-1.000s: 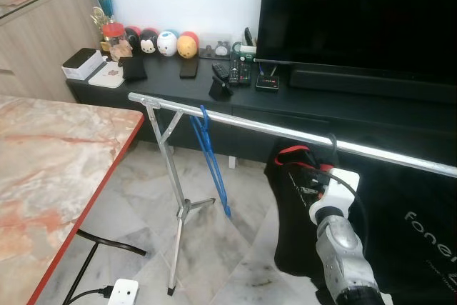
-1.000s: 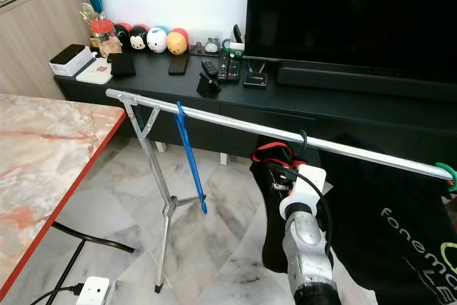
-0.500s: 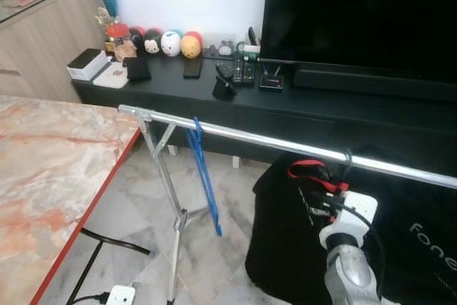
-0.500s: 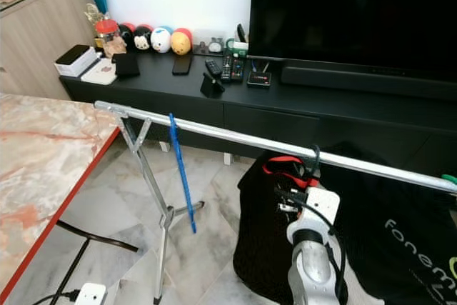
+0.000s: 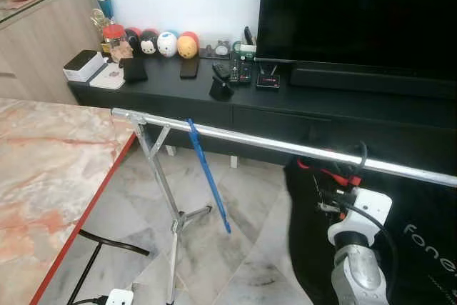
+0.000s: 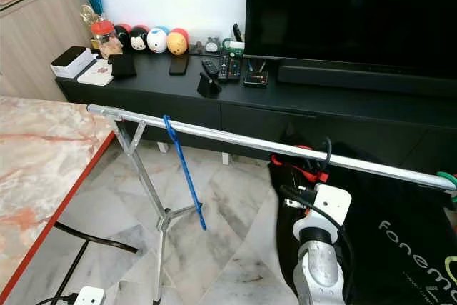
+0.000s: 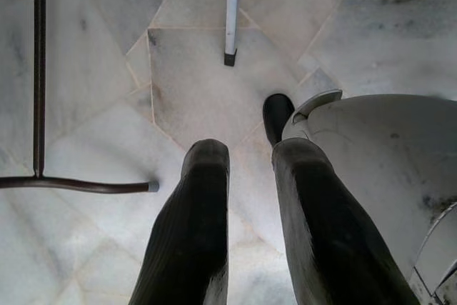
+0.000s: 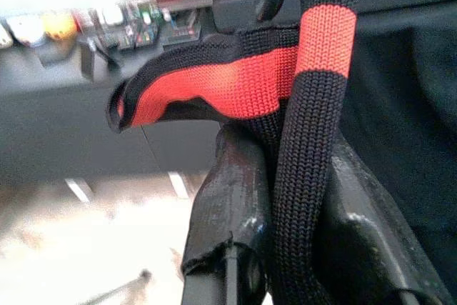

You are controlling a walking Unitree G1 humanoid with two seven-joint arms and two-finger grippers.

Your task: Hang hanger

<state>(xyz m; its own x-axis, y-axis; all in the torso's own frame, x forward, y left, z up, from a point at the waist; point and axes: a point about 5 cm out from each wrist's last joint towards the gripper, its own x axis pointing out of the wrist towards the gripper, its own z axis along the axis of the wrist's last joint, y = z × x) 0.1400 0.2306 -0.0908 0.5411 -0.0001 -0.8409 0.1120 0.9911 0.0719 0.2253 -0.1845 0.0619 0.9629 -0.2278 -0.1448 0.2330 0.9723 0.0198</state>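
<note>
A silver rail (image 5: 271, 145) runs across in front of me on a folding stand. A blue hanger (image 5: 208, 176) hangs tilted on it near the left end. At the lower right, my right gripper (image 8: 289, 148) is shut on the red-and-black collar (image 8: 235, 80) of a black garment (image 5: 310, 241). That garment's black hanger hook (image 5: 361, 153) sits over the rail. My right arm's white wrist (image 5: 360, 212) hides the fingers in the eye views. My left gripper (image 7: 250, 151) hangs idle over the floor, open with nothing between its fingers.
A marble table with a red edge (image 5: 78, 212) is at my left. A black TV console (image 5: 178, 87) with toys and remotes stands behind the rail. Another black printed garment (image 5: 428, 248) and a green hook (image 6: 446, 176) sit at the rail's right end. The stand's legs (image 5: 175, 223) and a power strip (image 5: 118, 296) are on the floor.
My right gripper has carried the black garment to the right along the rail, with its hook staying over the rail. The blue hanger has swung a little. The head view has shifted.
</note>
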